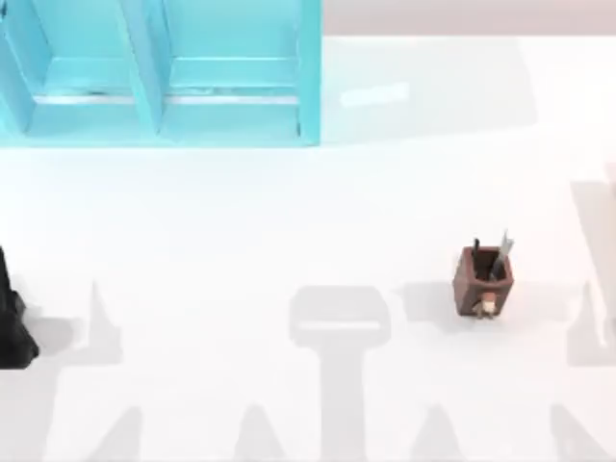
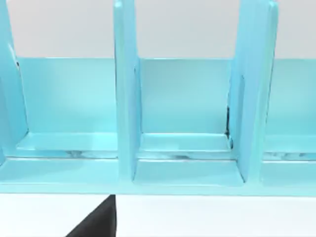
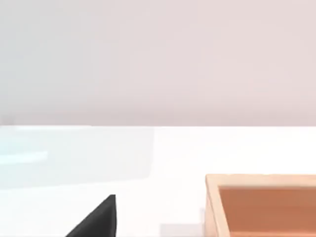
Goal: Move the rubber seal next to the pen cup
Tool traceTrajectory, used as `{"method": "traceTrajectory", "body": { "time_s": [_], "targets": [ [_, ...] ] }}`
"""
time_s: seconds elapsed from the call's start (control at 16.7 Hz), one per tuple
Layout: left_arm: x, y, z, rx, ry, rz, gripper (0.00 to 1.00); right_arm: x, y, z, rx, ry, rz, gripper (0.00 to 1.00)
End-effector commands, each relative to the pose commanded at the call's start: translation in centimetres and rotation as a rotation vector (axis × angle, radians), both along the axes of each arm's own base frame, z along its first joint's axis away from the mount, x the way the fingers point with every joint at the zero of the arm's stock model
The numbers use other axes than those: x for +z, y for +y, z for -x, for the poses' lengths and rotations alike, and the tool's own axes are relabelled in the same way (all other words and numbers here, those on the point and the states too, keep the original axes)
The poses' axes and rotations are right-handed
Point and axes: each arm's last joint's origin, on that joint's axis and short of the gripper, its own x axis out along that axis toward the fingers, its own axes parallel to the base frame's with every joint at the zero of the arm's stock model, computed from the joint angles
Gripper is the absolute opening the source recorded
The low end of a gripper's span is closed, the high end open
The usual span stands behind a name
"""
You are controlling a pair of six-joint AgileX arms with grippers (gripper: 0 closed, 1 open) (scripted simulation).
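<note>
The pen cup (image 1: 483, 279) stands upright on the white bench (image 1: 289, 221), right of centre, pens poking up. The left hand (image 1: 14, 322) sits at the bench's left edge, its grip impossible to tell. A blue shelf rack (image 1: 164, 77) fills the far left corner.

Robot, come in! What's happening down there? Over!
Left arm parked at table's left edge. Pen cup upright, right of centre. Blue shelf far left.
</note>
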Motion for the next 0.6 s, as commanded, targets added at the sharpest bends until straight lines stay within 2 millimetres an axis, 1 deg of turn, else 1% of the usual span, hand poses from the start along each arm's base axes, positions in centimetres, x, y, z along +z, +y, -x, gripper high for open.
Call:
{"method": "traceTrajectory", "body": {
  "time_s": [0.18,0.3,0.48,0.6],
  "targets": [
    [0.2,0.0,0.0,0.003,0.011,-0.001,1.0,0.0,0.0,0.0,0.0,0.0,0.0,1.0],
    [1.1,0.1,0.0,0.011,0.061,-0.007,1.0,0.0,0.0,0.0,0.0,0.0,0.0,1.0],
    [3.7,0.3,-0.5,0.025,0.203,-0.021,1.0,0.0,0.0,0.0,0.0,0.0,0.0,1.0],
    [5.8,0.5,-1.5,0.032,0.348,-0.031,1.0,0.0,0.0,0.0,0.0,0.0,0.0,1.0]
  ]
}}
